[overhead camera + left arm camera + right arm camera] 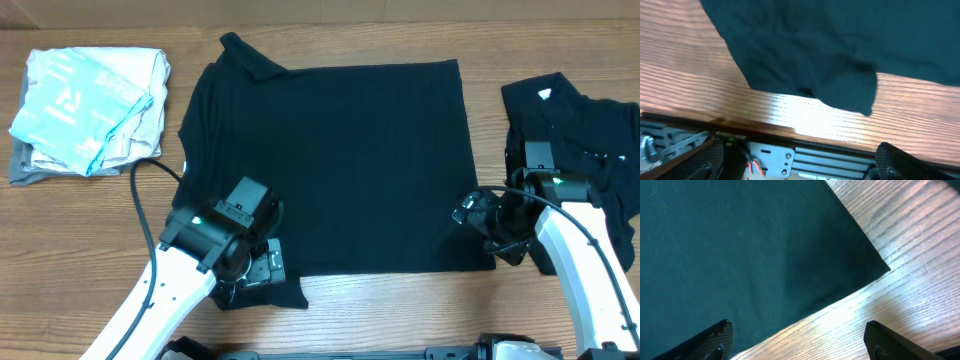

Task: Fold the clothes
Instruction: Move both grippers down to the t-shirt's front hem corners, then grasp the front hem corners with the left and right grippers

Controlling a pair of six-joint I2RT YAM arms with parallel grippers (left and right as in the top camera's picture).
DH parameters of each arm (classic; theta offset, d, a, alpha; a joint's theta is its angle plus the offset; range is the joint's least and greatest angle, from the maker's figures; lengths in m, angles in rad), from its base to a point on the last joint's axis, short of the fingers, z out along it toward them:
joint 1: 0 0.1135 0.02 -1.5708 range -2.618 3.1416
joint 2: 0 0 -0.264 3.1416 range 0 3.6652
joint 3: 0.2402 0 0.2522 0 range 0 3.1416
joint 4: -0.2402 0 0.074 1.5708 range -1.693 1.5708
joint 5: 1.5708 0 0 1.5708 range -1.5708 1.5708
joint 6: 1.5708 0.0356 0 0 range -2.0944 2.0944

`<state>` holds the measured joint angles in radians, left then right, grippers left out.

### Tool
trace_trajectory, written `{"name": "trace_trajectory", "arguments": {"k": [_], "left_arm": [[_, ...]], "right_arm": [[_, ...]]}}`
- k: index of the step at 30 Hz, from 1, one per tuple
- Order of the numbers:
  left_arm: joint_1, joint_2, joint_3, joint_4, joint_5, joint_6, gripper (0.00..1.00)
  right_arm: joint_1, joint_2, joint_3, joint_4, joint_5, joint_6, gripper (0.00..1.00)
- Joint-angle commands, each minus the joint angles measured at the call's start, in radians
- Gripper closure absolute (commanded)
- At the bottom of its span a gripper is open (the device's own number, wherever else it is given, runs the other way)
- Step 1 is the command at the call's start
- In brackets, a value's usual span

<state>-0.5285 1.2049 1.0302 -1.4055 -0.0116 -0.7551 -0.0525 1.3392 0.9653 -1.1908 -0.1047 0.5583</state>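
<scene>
A black T-shirt (pixel 330 165) lies spread flat in the middle of the table. My left gripper (pixel 262 268) is open and empty over its near left corner, by the sleeve (pixel 840 85). My right gripper (pixel 480 225) is open and empty at the shirt's near right corner (pixel 860 265), one finger over the cloth and one over bare wood. A second black garment (pixel 580 125) with a small white neck label lies crumpled at the right, partly under my right arm.
A folded stack of light clothes (pixel 90 110), teal-and-white on top, sits at the far left. The wooden table (pixel 400 310) runs to its front edge, where a metal rail (pixel 805 155) shows in the left wrist view.
</scene>
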Motion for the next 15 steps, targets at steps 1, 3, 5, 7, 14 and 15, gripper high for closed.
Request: {"name": "trace_trajectory", "arguments": {"k": [1,3,5,7,14,15], "left_arm": [[0.026,-0.015,-0.092,0.041,0.049,0.014,0.0],[0.055,-0.014,-0.156,0.079,0.069,0.007,0.02],[0.094,-0.015,-0.226,0.116,0.085,-0.001,0.05],[0.13,-0.015,-0.281,0.155,0.104,0.018,0.06],[0.203,-0.014,-0.387,0.277,0.143,0.07,0.05],[0.207,-0.015,-0.402,0.295,0.143,0.058,0.05]], "right_arm": [[-0.005,-0.002,-0.002,0.013,-0.001,0.011,0.12],[-0.005,-0.002,-0.002,0.019,-0.001,0.011,0.09],[-0.005,-0.002,-0.002,0.023,-0.001,0.011,0.07],[-0.005,-0.002,-0.002,0.028,-0.001,0.005,0.07],[-0.005,-0.002,-0.003,0.03,-0.002,-0.008,0.16],[-0.005,-0.002,-0.004,0.03,-0.002,-0.007,0.16]]}}
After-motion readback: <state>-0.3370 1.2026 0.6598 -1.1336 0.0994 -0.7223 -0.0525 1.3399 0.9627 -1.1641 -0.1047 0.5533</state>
